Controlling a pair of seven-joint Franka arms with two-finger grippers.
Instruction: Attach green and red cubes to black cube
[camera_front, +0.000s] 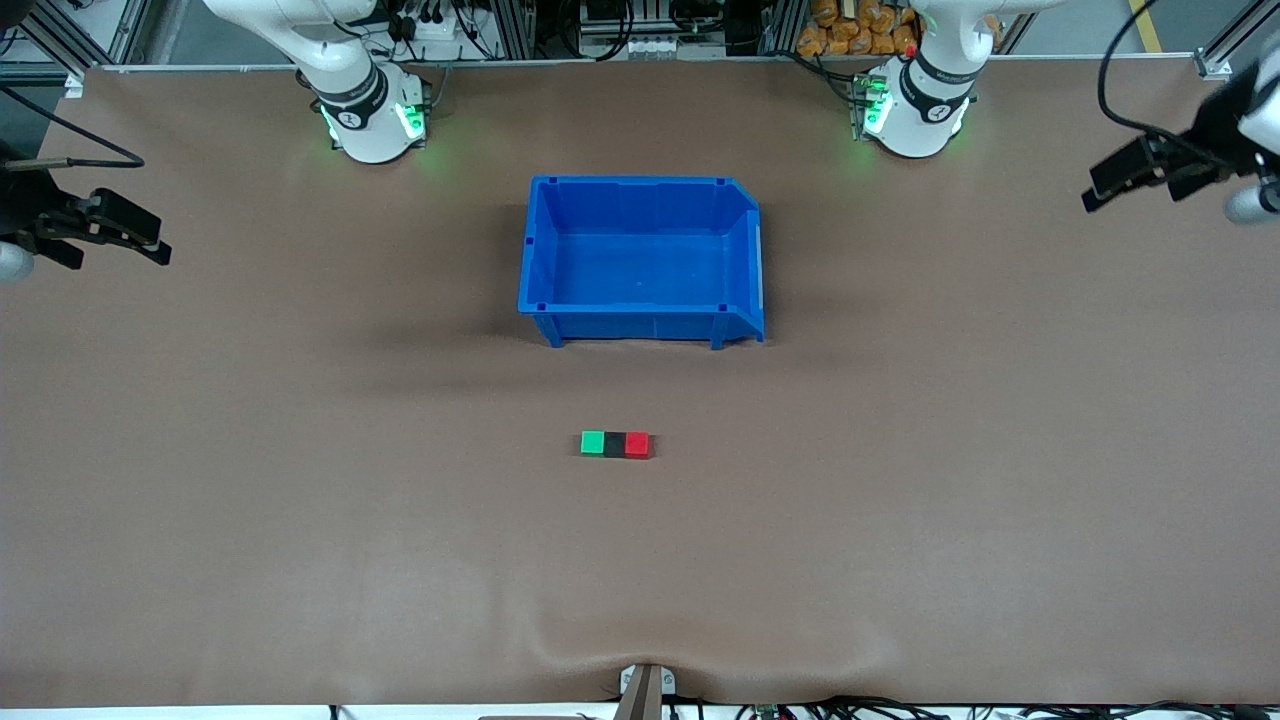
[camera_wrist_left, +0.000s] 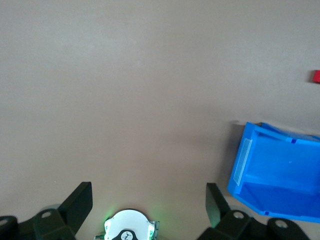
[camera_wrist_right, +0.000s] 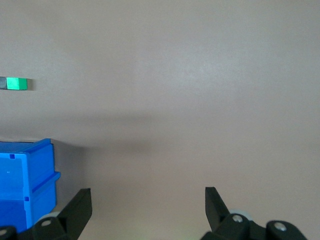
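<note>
Even, bright overhead light falls on the brown tabletop (camera_front: 300, 500), with a paler sheen toward the front camera's edge. The blue bin (camera_front: 640, 190) casts a soft, faint shadow around its base, darkest toward the right arm's end. Green lamps glow at both arm bases beside the bin. Both wrist views look washed-out and slightly hazy, with a diffuse shadow band near the bin.

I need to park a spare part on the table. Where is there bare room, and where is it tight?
Bare mat lies between the cube row and the front edge, and on both sides of the blue bin, toward each arm's end. Tightest is the strip between the bin and the joined green cube, black cube and red cube. The left hand and right hand wait, open, over the table ends.
</note>
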